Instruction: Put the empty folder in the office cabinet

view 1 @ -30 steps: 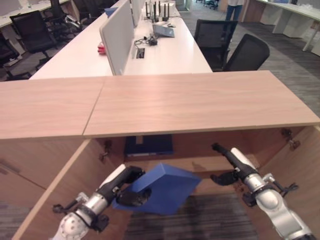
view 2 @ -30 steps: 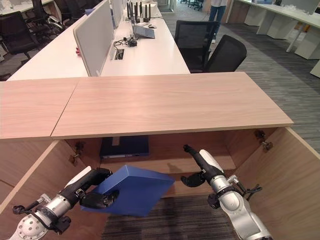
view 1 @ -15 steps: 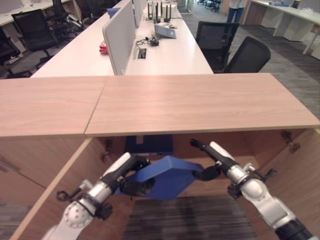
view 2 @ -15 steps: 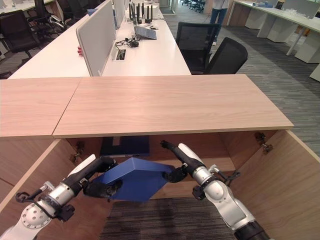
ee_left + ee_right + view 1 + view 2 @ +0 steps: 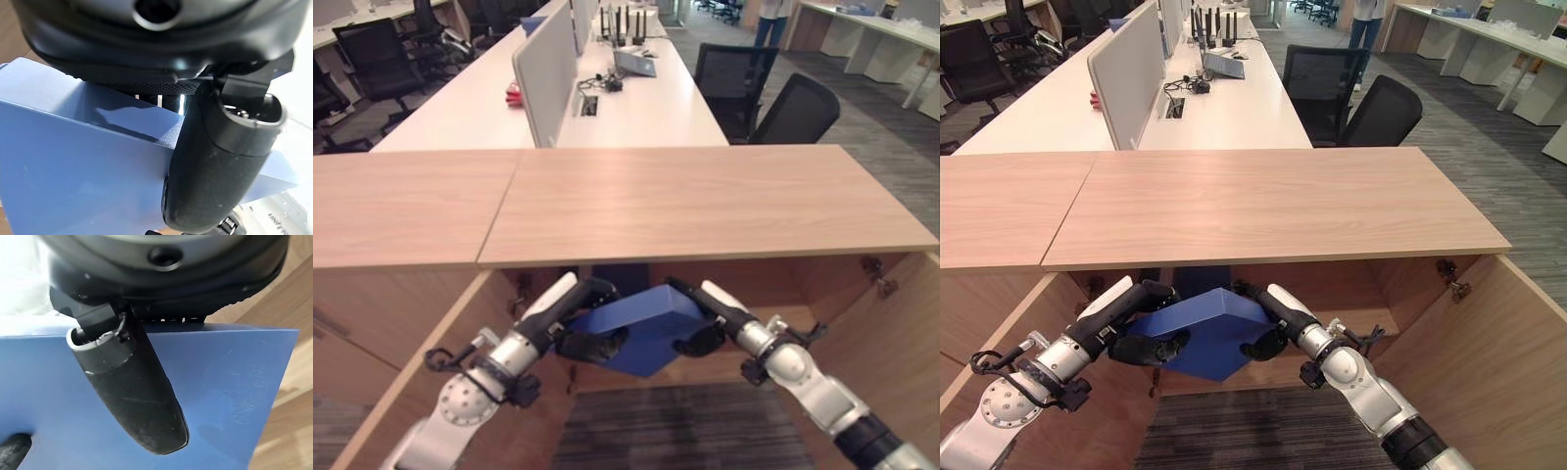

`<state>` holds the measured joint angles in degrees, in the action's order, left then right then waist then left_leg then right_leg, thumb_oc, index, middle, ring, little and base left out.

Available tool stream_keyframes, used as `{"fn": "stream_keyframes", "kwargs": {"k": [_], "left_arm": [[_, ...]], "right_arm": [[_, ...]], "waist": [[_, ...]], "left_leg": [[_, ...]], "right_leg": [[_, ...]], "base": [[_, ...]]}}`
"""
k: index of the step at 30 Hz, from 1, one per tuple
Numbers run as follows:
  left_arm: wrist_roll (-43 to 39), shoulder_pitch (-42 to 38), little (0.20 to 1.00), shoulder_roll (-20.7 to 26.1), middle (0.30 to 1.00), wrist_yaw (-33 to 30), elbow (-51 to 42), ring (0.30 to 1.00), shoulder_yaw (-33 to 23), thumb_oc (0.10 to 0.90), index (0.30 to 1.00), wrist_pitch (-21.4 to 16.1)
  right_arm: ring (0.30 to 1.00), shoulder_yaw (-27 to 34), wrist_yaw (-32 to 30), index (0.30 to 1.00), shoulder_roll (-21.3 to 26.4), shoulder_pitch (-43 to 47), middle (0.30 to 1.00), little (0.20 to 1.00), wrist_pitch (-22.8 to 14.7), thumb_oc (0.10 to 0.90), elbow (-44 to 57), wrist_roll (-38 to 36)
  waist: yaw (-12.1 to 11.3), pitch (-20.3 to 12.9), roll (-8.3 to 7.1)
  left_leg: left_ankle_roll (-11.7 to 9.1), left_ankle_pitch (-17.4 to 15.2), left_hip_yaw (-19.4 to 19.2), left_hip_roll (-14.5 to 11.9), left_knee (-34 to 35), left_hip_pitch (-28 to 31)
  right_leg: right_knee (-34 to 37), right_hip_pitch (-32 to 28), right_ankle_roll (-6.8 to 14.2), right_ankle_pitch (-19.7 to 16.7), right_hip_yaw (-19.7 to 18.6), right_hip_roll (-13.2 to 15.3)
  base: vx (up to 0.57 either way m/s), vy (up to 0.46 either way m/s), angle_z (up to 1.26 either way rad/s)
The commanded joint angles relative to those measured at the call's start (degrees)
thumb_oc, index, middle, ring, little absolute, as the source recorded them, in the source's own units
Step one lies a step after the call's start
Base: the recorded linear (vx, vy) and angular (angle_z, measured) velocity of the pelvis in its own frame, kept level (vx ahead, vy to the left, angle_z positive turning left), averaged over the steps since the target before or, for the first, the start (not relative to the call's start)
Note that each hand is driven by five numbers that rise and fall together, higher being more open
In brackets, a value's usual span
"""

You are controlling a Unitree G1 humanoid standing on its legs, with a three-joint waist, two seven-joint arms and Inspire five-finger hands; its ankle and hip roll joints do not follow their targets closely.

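The folder (image 5: 1206, 333) was pinched by the left hand (image 5: 1141, 318), the right hand (image 5: 1268, 318) open around its other side, and tilted, apparently to clear the cabinet (image 5: 1351, 284) opening.

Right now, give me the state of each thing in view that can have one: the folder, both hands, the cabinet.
Blue folder: closed, tilted, held up by the left hand at the cabinet opening, not yet set down.
Left hand: shut on the folder, thumb across its face.
Right hand: open around the folder's other side.
Cabinet: doors open, a dark item on the shelf behind the folder.
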<state>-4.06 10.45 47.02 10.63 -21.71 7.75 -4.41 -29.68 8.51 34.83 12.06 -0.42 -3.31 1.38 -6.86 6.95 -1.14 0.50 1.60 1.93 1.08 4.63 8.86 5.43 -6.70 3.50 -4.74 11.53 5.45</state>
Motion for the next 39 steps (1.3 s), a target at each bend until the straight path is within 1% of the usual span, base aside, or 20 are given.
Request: {"fn": "stream_keyframes", "kwargs": {"k": [1,4,8,13,16,17,18,21,22,23,25,27,28,29,31,33,36,37,38,39], "left_arm": [[-6.79,-13.03,0.300,-1.22,0.300,-5.49,-10.38,0.300,1.15,0.400,0.300,-10.30],[-12.10,-13.53,0.300,-1.77,0.300,-4.43,-11.65,0.300,2.21,0.400,0.300,-10.44],[-17.37,-13.45,0.300,-2.38,0.300,-3.13,-11.74,0.300,3.02,0.400,0.300,-10.24],[-19.70,-11.87,0.300,-3.27,0.300,-2.39,-10.59,0.300,2.97,0.400,0.300,-9.90],[-21.92,-11.03,0.300,-4.56,0.300,-1.34,-9.32,0.300,3.84,0.400,0.300,-9.34],[-23.07,-10.80,0.300,-5.20,0.300,-0.89,-8.75,0.300,4.33,0.400,0.300,-8.93],[-23.68,-10.52,0.300,-5.64,0.300,-0.61,-8.22,0.300,4.64,0.400,0.300,-8.62],[-26.40,-9.57,0.300,-7.23,0.300,0.50,-6.07,0.300,6.04,0.400,0.300,-7.53],[-26.87,-9.13,0.300,-7.52,0.300,0.65,-5.53,0.300,6.12,0.400,0.300,-7.22],[-27.43,-8.07,0.900,-8.07,0.900,0.67,-4.56,0.900,6.04,0.800,0.900,-6.94],[-27.38,-5.36,0.900,-9.44,0.900,0.57,-1.80,0.900,5.64,0.800,0.900,-6.05],[-27.00,-2.99,0.900,-10.30,0.900,1.30,0.86,0.900,5.26,0.800,0.900,-5.20],[-26.99,-2.96,0.900,-10.32,0.900,1.32,0.88,0.900,5.27,0.800,0.900,-5.22],[-26.79,-0.11,0.900,-11.40,0.900,1.65,4.91,0.900,4.65,0.800,0.900,-4.32],[-26.18,2.55,0.900,-11.77,0.900,2.46,9.57,0.900,3.91,0.800,0.900,-3.08],[-24.41,4.81,0.900,-10.87,0.900,3.60,13.44,0.900,3.20,0.800,0.900,-1.93],[-20.57,10.19,0.900,-9.95,0.900,5.34,21.47,0.900,1.59,0.800,0.900,1.01],[-20.51,10.15,0.900,-9.99,0.900,5.36,21.56,0.900,1.62,0.800,0.900,0.95],[-17.52,12.10,0.900,-10.21,0.900,5.63,27.60,0.900,1.09,0.800,0.900,3.07],[-15.91,12.44,0.900,-10.79,0.900,5.43,31.84,0.900,1.09,0.800,0.900,3.96]], "right_arm": [[0.300,-5.49,1.91,0.300,-3.14,8.68,0.300,0.300,-5.27,0.400,2.18,-3.56],[0.300,-5.35,1.27,0.300,-3.73,8.44,0.300,0.300,-5.35,0.400,1.57,-4.17],[0.300,-3.74,0.42,0.300,-6.57,4.76,0.300,0.300,-5.27,0.400,-1.54,-8.83],[0.300,-2.17,0.67,0.300,-9.23,0.40,0.300,0.300,-5.41,0.400,-3.22,-13.17],[0.300,-0.97,1.09,0.300,-11.78,-2.73,0.300,0.300,-5.29,0.400,-5.33,-19.91],[0.300,-0.59,1.40,0.300,-13.29,-4.01,0.300,0.300,-5.00,0.400,-6.54,-24.06],[0.300,-0.48,1.56,0.300,-14.22,-4.77,0.300,0.300,-5.07,0.400,-7.79,-26.22],[0.300,-0.41,2.35,0.300,-17.70,-6.86,0.300,0.300,-4.37,0.400,-12.23,-35.91],[0.300,-0.55,2.64,0.300,-18.14,-7.24,0.300,0.300,-4.27,0.400,-13.04,-37.01],[0.300,-0.43,2.76,0.300,-18.40,-8.09,0.300,0.300,-4.04,0.400,-13.53,-38.15],[0.300,0.40,2.61,0.300,-18.40,-9.64,0.300,0.300,-3.52,0.400,-15.01,-39.03],[0.300,1.82,2.53,0.300,-17.99,-10.83,0.300,0.300,-3.00,0.400,-16.43,-38.23],[0.300,1.82,2.54,0.300,-17.98,-10.88,0.300,0.300,-3.00,0.400,-16.42,-38.21],[0.300,3.84,2.03,0.300,-17.48,-12.43,0.300,0.300,-2.64,0.400,-18.25,-37.07],[0.300,6.71,0.86,0.300,-16.80,-13.57,0.300,0.300,-2.47,0.400,-20.43,-35.83],[0.300,10.07,-0.03,0.300,-16.55,-14.16,0.300,0.300,-2.23,0.400,-22.85,-35.53],[0.300,16.72,-2.31,0.300,-16.93,-14.42,0.300,0.300,-2.27,0.400,-28.23,-37.57],[0.300,16.72,-2.28,0.300,-16.93,-14.36,0.300,0.300,-2.32,0.400,-28.34,-37.58],[0.300,20.00,-4.02,0.300,-17.59,-12.86,0.300,0.300,-2.35,0.400,-32.69,-39.25],[0.300,21.36,-4.95,0.300,-17.85,-11.76,0.300,0.300,-2.28,0.400,-34.87,-40.09]], "waist": [[0.02,-3.89,-2.59],[0.15,-3.86,-2.54],[0.52,-3.75,-2.33],[0.75,-3.73,-2.25],[0.97,-3.75,-2.24],[1.08,-3.72,-2.25],[1.13,-3.69,-2.23],[1.28,-3.54,-2.29],[1.30,-3.51,-2.33],[1.32,-3.45,-2.39],[1.28,-3.26,-2.59],[1.24,-3.21,-2.68],[1.25,-3.26,-2.67],[1.21,-3.13,-2.69],[1.18,-3.05,-2.63],[1.17,-2.96,-2.47],[1.03,-2.81,-1.89],[1.02,-2.82,-1.88],[0.86,-2.63,-1.49],[0.90,-2.73,-1.38]], "left_leg": [[-0.99,-4.57,4.11,-0.02,0.37,0.03],[-0.94,-4.59,4.21,-0.05,0.37,0.02],[-0.91,-4.53,4.20,0.10,0.37,0.00],[-0.93,-4.53,4.13,0.14,0.37,0.01],[-0.95,-4.52,4.14,0.21,0.37,0.01],[-0.95,-4.51,4.13,0.20,0.37,0.01],[-0.96,-4.51,4.13,0.20,0.37,0.03],[-0.97,-4.50,4.18,0.21,0.37,-0.09],[-0.99,-4.51,4.18,0.20,0.37,-0.10],[-1.00,-4.54,4.21,0.21,0.37,-0.15],[-1.03,-4.54,4.25,0.24,0.37,-0.31],[-1.03,-4.52,4.37,0.21,0.37,-0.42],[-1.03,-4.53,4.38,0.21,0.37,-0.43],[-1.05,-4.48,4.57,0.24,0.37,-0.58],[-1.02,-4.44,4.72,0.22,0.37,-0.73],[-0.94,-4.40,4.80,0.22,0.37,-0.90],[-0.73,-4.28,4.95,0.22,0.37,-1.17],[-0.73,-4.31,4.94,0.21,0.37,-1.16],[-0.60,-4.31,5.01,0.23,0.37,-1.16],[-0.56,-4.28,5.05,0.22,0.37,-1.30]], "right_leg": [[-0.43,-2.34,3.34,2.51,1.87,2.36],[-0.43,-2.38,3.32,2.45,1.94,2.40],[-0.43,-2.42,3.30,2.32,1.89,2.44],[-0.43,-2.50,3.28,2.33,1.94,2.49],[-0.43,-2.59,3.26,2.31,2.02,2.52],[-0.43,-2.58,3.26,2.24,2.06,2.57],[-0.43,-2.58,3.25,2.20,2.08,2.59],[-0.43,-2.54,3.23,1.97,2.07,2.66],[-0.43,-2.56,3.21,1.96,2.07,2.68],[-0.43,-2.59,3.21,1.91,2.14,2.70],[-0.44,-2.57,3.18,1.85,2.19,2.66],[-0.48,-2.52,3.23,1.78,2.37,2.73],[-0.48,-2.52,3.23,1.78,2.38,2.72],[-0.47,-2.50,3.25,1.82,2.60,2.70],[-0.47,-2.38,3.27,1.82,2.70,2.70],[-0.50,-2.21,3.35,1.72,2.81,2.73],[-0.50,-1.98,3.46,1.73,2.95,2.72],[-0.50,-1.98,3.46,1.74,2.95,2.71],[-0.54,-1.97,3.46,1.90,2.96,2.57],[-0.53,-1.80,3.49,2.00,2.96,2.56]], "base": [[0.00,0.000,0.00],[0.00,0.000,0.00],[0.00,0.000,0.00],[0.00,0.000,0.00],[0.00,0.000,0.00],[0.00,0.000,0.00],[0.00,0.000,0.00],[0.00,0.000,0.00],[0.00,0.000,0.00],[0.00,0.000,0.00],[0.00,0.000,0.00],[0.00,0.000,0.00],[0.01,-0.006,0.04],[0.01,-0.004,0.04],[0.00,0.000,0.00],[0.00,0.000,0.00],[0.00,0.000,0.00],[0.00,0.000,0.00],[0.00,0.000,0.00],[0.00,0.000,0.00]]}}
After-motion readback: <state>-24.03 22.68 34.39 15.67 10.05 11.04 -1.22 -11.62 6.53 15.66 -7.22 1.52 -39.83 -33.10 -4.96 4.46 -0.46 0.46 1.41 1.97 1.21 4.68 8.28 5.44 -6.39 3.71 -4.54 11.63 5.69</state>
